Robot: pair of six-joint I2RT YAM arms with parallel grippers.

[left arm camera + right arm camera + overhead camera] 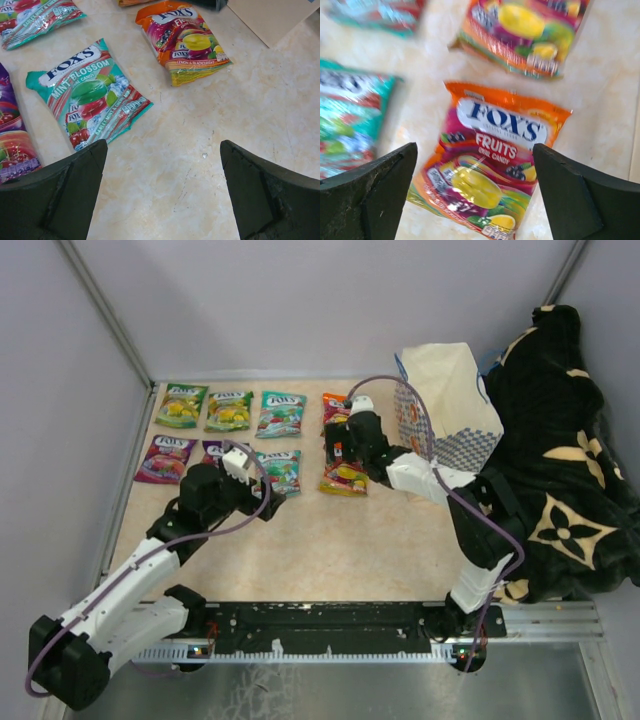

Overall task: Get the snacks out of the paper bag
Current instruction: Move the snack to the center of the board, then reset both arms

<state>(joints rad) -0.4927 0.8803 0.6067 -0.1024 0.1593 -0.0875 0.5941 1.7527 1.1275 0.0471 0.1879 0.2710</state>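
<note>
The snacks [229, 410] lay flat on the table [330, 540] in rows, outside the bag [445, 390]: two green packets, a teal one and a red-orange one along the far side, with two purple ones and another teal one nearer the arms. The bag sat at the table's far right corner against the blanket [565, 470], its checkered band facing the arms. Whether anything was inside it could not be told. The right gripper [345, 445] hung over the right-hand column of snacks with its jaws spread wide. In the right wrist view the two fingers [370, 195] framed an orange fruits packet [495, 150] lying on the table between them, with nothing gripped; whether the tips touched the table could not be told. A second orange-and-yellow packet [525, 35] lay just beyond it. The left gripper [262, 502] sat near the table's middle, also wide open and empty, its fingers [75, 195] over bare tabletop. A teal mint packet [90, 95] lay just ahead of it to the left.
</note>
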